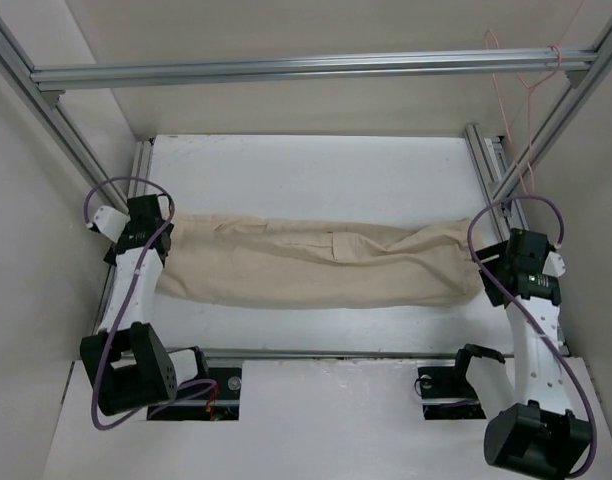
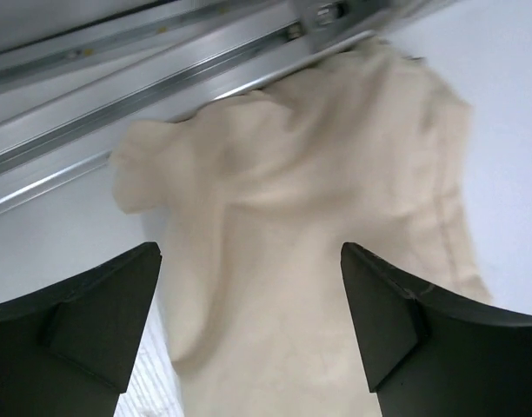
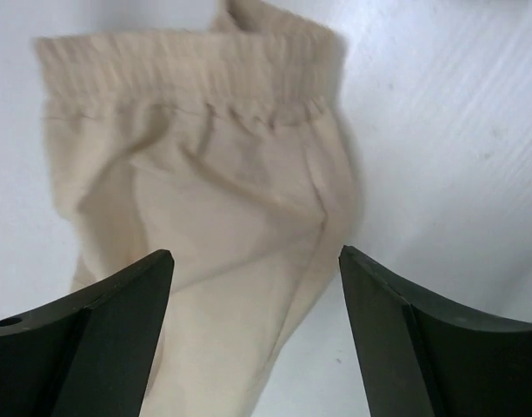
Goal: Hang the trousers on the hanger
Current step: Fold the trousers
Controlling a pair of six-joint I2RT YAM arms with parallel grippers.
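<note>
The beige trousers point(image 1: 316, 262) lie folded lengthwise in a long band across the white table, from left to right. My left gripper point(image 1: 158, 232) hangs open over their left end point(image 2: 292, 261), the cloth lying between its spread fingers. My right gripper point(image 1: 494, 262) hangs open over their right end, where the elastic waistband point(image 3: 196, 74) shows. Neither gripper holds the cloth. The thin pink wire hanger point(image 1: 526, 95) hangs from the aluminium frame at the upper right, away from both grippers.
The aluminium frame bar point(image 1: 306, 68) crosses the back, and angled struts point(image 1: 56, 110) stand at both sides. A metal rail point(image 2: 162, 95) runs along the table's left edge, close to the trousers' end. Purple cables point(image 1: 116, 195) loop off both arms.
</note>
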